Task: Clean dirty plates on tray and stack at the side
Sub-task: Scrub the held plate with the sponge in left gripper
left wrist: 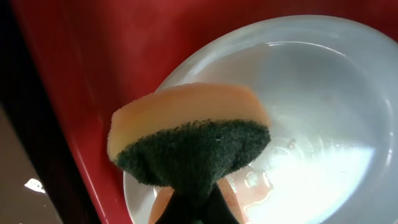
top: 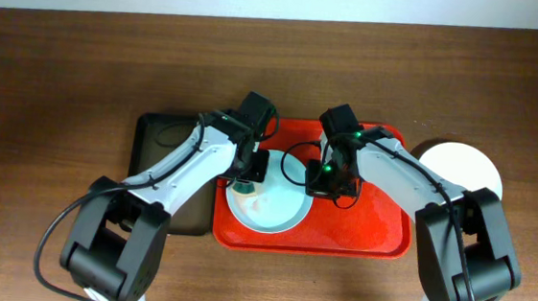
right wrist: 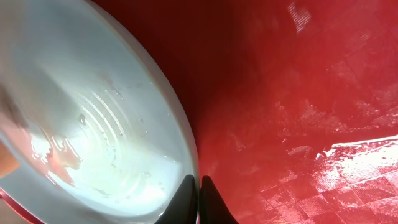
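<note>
While the left gripper (top: 246, 176) is closed tightly on a sponge (left wrist: 193, 134), the sponge's yellow foam and dark green scouring face are held over the left side of a plate (top: 274, 209); whether sponge and plate touch cannot be told; the plate is lying in the left part of the red tray (top: 368, 230), and a wet film with a faint reddish smear (right wrist: 62, 158) is seen inside it; the right gripper (right wrist: 199, 199) is shut, its dark fingertips pinched on the plate's rim at the side opposite the sponge; the tray floor beside it is seen to be wet and glossy; a second plate (top: 465, 171) is lying on the table (top: 63, 77) just past the tray's right end; a dark tray (top: 159, 142) is set against the red tray's left side.
</note>
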